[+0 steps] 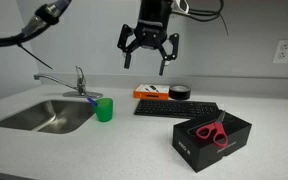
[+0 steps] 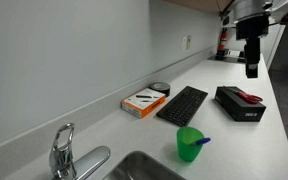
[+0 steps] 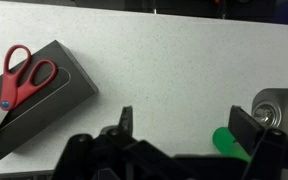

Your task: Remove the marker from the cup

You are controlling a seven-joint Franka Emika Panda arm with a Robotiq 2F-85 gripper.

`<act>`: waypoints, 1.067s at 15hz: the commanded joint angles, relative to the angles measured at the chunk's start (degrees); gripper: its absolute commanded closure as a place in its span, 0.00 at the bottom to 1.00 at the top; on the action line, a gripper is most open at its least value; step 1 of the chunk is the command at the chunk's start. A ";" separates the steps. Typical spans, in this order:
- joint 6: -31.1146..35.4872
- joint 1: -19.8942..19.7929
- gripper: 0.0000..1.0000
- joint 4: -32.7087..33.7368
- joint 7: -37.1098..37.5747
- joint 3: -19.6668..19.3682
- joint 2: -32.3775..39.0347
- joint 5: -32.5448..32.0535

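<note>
I am hanging my pincer (image 1: 147, 62) open high over the table (image 1: 134, 140); the cup (image 1: 104, 110) is standing off toward the table's end by the sink (image 1: 44, 115), its marker (image 1: 92, 98) leaning sinkward.

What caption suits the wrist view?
Open gripper above the counter: red-handled scissors on a black box at image left, green cup at image right.

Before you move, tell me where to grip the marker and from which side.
Grip the marker on the end leaning out over the rim of the cup; the rest sits inside. Probably best to come down from above with the open pincer, jaws across the shaft.
</note>
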 commanded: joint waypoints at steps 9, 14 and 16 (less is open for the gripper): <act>10.54 1.30 0.00 -8.18 9.99 9.77 -3.29 1.34; 17.58 4.06 0.00 -12.42 15.78 14.96 -5.72 5.34; 19.37 4.67 0.00 -13.67 17.26 16.04 -6.86 6.55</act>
